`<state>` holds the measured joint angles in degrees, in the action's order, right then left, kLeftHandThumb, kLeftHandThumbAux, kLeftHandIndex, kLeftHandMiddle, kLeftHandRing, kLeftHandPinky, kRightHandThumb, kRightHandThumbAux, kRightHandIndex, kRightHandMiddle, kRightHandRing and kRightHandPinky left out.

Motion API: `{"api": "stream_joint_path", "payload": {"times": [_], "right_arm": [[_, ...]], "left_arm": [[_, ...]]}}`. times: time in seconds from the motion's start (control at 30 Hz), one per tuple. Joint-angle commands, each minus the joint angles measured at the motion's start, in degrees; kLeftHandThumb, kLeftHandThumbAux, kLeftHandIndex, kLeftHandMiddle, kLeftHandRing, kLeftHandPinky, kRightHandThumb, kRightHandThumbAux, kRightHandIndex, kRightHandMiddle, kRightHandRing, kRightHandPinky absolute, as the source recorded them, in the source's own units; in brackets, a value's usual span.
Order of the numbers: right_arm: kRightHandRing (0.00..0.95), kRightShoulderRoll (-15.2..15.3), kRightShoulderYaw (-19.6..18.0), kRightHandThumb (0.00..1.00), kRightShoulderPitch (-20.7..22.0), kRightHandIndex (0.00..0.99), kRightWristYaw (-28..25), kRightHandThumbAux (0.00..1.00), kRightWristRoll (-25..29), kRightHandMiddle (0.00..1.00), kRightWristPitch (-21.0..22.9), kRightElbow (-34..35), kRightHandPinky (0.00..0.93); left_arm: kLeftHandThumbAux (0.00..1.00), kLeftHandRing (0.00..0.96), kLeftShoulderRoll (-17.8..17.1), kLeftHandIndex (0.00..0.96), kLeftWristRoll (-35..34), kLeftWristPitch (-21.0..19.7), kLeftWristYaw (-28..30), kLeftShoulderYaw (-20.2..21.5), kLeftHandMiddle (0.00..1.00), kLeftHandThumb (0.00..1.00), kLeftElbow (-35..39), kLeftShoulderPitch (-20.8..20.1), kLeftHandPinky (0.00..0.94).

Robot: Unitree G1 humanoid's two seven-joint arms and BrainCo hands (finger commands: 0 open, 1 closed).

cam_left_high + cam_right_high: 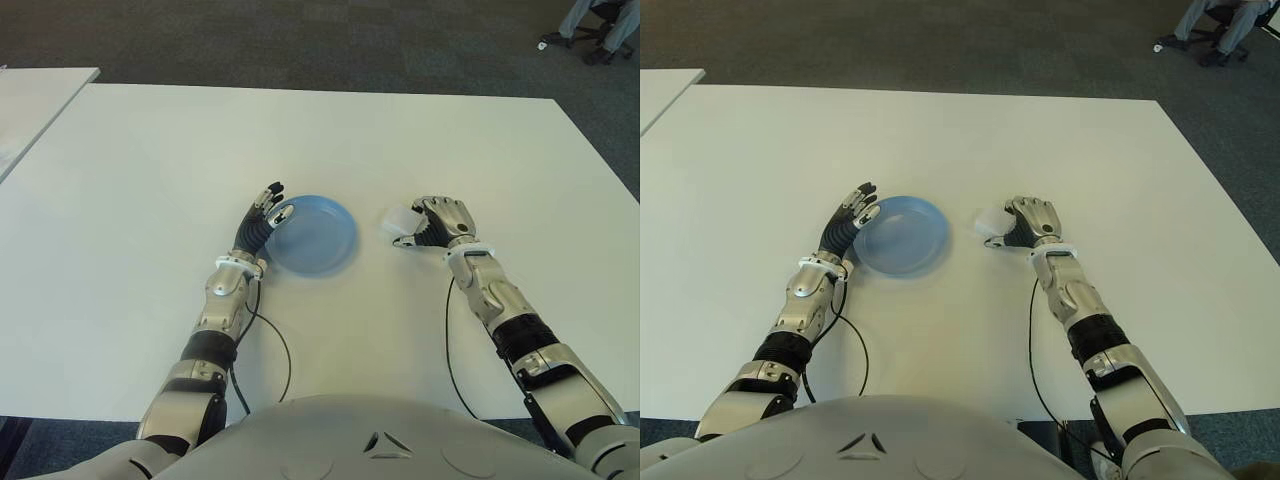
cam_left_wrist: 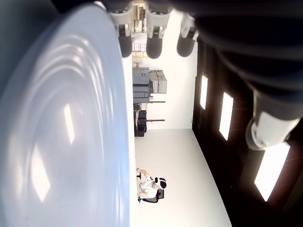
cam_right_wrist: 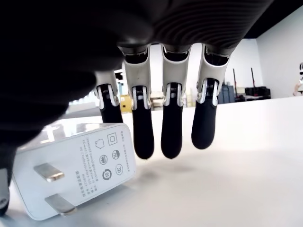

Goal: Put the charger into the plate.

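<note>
Left eye view. 1 blue plate (image 1: 314, 235) is shown on the white table (image 1: 150, 180), with the left hand (image 1: 262, 217) at its left rim, fingers extended and nothing held. 1 white charger (image 1: 398, 222) lies on the table just right of the plate, and the right hand (image 1: 437, 223) is set against its right side. A seated person (image 1: 598, 22) is partly seen at the far right corner.

Right eye view. The same layout is repeated: 1 plate, 1 charger and 2 hands are counted, with bare table separating charger and plate.

Left wrist view. The plate's rim and bowl are seen at close range; 3 fingertips (image 2: 155, 45) and 1 thumb are spread beyond it, gripping nothing.

Right wrist view. The charger is seen lying flat on the table, its 2 metal prongs (image 3: 47, 172) pointing toward the camera. 4 fingers (image 3: 171, 127) hang loosely curled beside and behind it, not yet closed on it; contact cannot be confirmed. The step in hand is judged to be the grasp. It is best done by closing fingers and thumb across the body's flat sides, away from the prongs, before the charger is lifted clear and carried left over the plate's rim.
</note>
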<state>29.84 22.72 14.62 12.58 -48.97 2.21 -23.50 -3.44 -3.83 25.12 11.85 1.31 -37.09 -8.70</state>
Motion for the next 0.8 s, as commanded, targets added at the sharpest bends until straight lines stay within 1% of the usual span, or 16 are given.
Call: {"api": "stream_joint_path", "payload": {"times": [0.03, 0.3, 0.5, 0.63, 0.8], "right_arm": [[0.831, 0.51, 0.06, 0.743, -0.87, 0.44, -2.24, 0.706, 0.9, 0.841, -0.6, 0.12, 0.834], [0.854, 1.27, -0.51, 0.748, -0.71, 0.441, -3.2, 0.707, 1.72, 0.87, -2.84, 1.75, 0.843], [0.861, 1.27, -1.07, 0.748, -0.72, 0.441, -3.86, 0.707, 2.17, 0.879, -3.52, 3.07, 0.845], [0.866, 0.98, -1.45, 0.748, -0.61, 0.441, -4.66, 0.707, 2.14, 0.882, -3.27, 4.96, 0.851], [0.872, 0.67, -1.91, 0.748, -0.38, 0.441, -5.41, 0.707, 2.6, 0.885, -3.69, 6.34, 0.856]], "left_arm": [[0.503, 0.059, 0.29, 0.052, 0.04, -0.7, 0.14, 0.13, 0.078, 0.0, -1.21, 0.28, 0.052], [0.508, 0.067, 0.38, 0.053, -0.4, -1.22, 0.29, 0.45, 0.083, 0.0, -1.44, 0.06, 0.07], [0.509, 0.08, 0.56, 0.061, -1.11, -0.97, 0.26, 0.87, 0.097, 0.0, -1.91, -0.19, 0.083], [0.503, 0.09, 0.72, 0.065, -3.14, -0.83, 1.09, 2.06, 0.11, 0.0, -1.89, -0.32, 0.086], [0.494, 0.091, 0.28, 0.057, -8.37, -2.27, 3.74, 5.46, 0.11, 0.0, -1.88, -0.88, 0.093]]}}
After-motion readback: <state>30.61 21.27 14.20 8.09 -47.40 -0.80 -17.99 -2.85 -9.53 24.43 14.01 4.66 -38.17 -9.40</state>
